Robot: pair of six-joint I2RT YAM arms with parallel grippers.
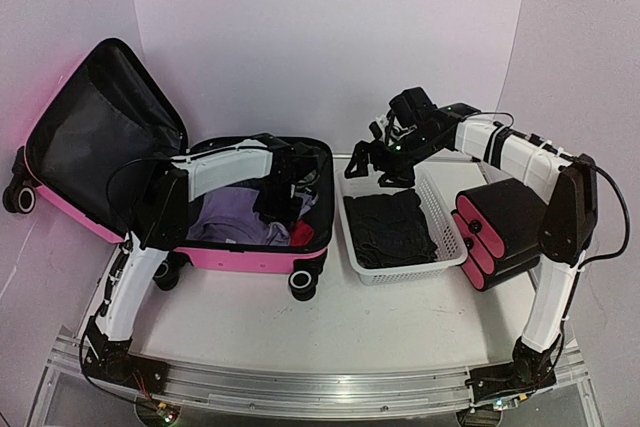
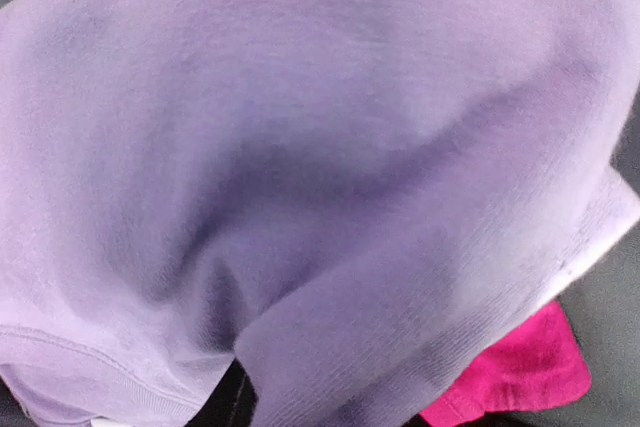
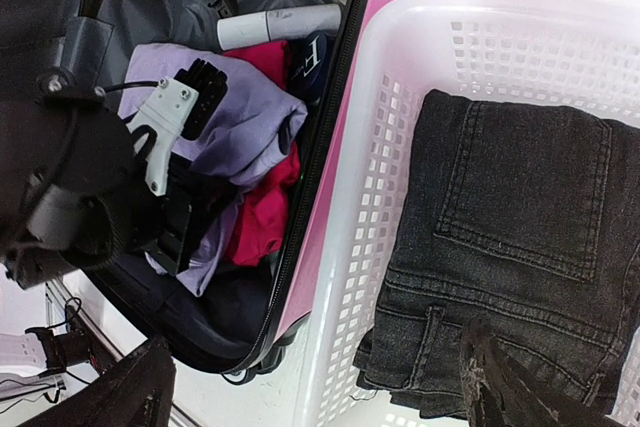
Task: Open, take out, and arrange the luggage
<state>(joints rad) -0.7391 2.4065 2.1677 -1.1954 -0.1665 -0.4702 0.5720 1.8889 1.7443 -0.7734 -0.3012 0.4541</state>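
Pink luggage lying open; L pincer sitting against purple top, grip can't tell. R pincer hovering released over jeans in basket; navy cloth's lettering unreadable.

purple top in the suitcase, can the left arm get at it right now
Probably yes: the lid is open, the left end effector sits right over the purple top, and nothing covers it.

I note the luggage pink-shelled and black-lined; within, lilac garment and magenta cloth, both plain. To its right: white mesh basket, charcoal jeans, black cases with pink ends.
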